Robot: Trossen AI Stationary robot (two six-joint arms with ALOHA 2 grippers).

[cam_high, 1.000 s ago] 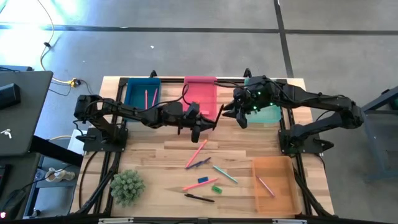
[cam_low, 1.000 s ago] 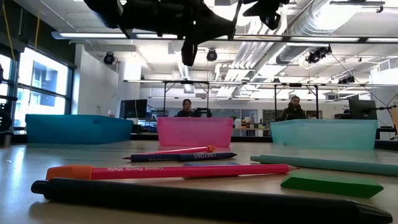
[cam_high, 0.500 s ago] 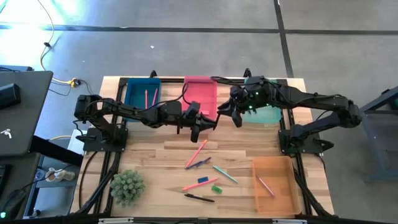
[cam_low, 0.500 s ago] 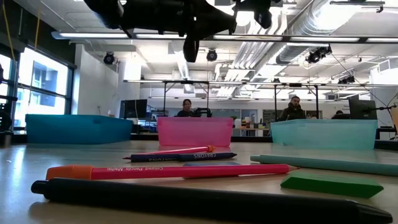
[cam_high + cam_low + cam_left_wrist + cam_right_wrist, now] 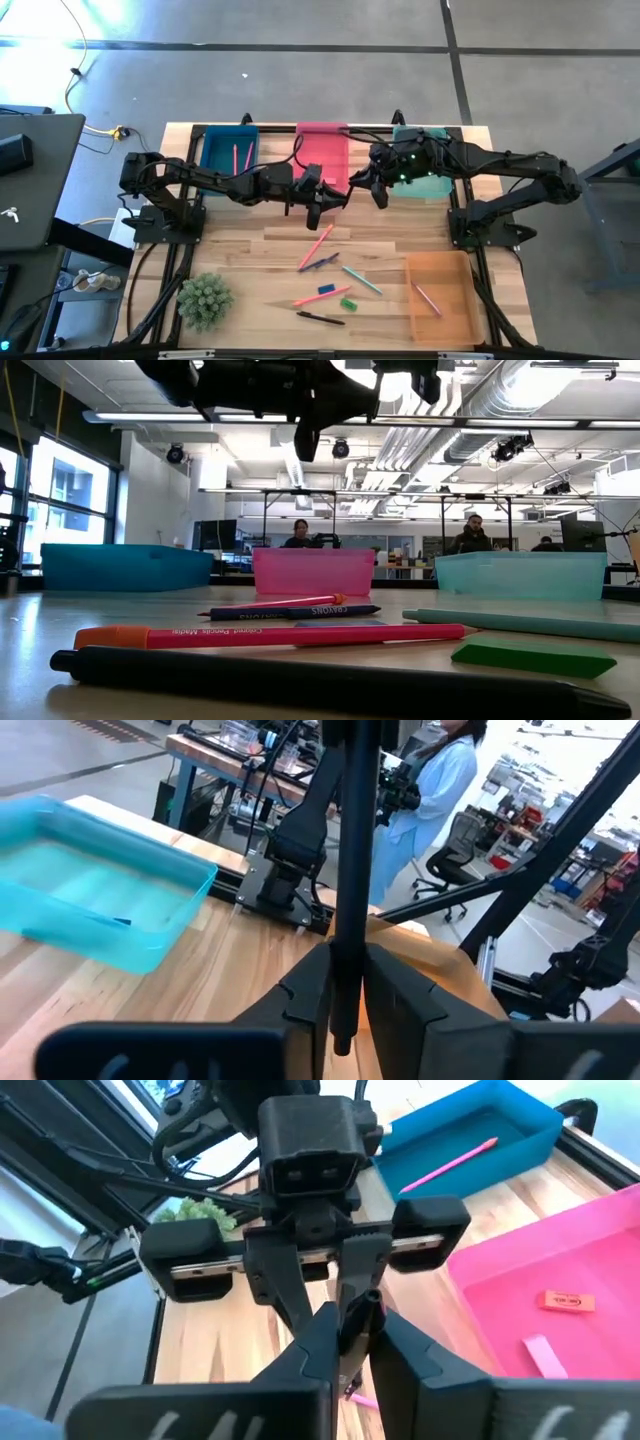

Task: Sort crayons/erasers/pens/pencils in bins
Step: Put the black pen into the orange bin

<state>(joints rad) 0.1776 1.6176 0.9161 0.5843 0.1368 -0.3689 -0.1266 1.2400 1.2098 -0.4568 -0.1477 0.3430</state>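
A thin black pen [image 5: 346,870] stands upright in the air above the table's middle, in front of the pink bin [image 5: 322,150]. My left gripper [image 5: 335,196] is shut on it from the table's left. My right gripper [image 5: 367,186] is shut on the same pen from the right. The blue bin [image 5: 228,150] holds two pink sticks. The pink bin [image 5: 560,1250] holds two erasers. My right arm covers much of the teal bin [image 5: 432,182]. The orange bin [image 5: 440,295] holds one stick. My left gripper pinches the pen's lower part [image 5: 346,982] between its two fingers, which come about level from the table's left and lie across it. The pen stands upright, clear of the table. My right gripper pinches the pen [image 5: 352,1308] between its fingertips, slanting down from the table's right, close to the left gripper's fingers [image 5: 300,1285]. Which part of the pen it has cannot be told.
Loose on the table's near middle lie several sticks [image 5: 317,243], a blue eraser [image 5: 326,290], a green eraser [image 5: 347,303] and another black pen [image 5: 320,318]. A green spiky plant [image 5: 205,300] stands near left. People sit beyond the table in the room.
My right gripper has moved toward the table's left, up to my left gripper, and has shut on the pen. The pen has stayed upright in the air.
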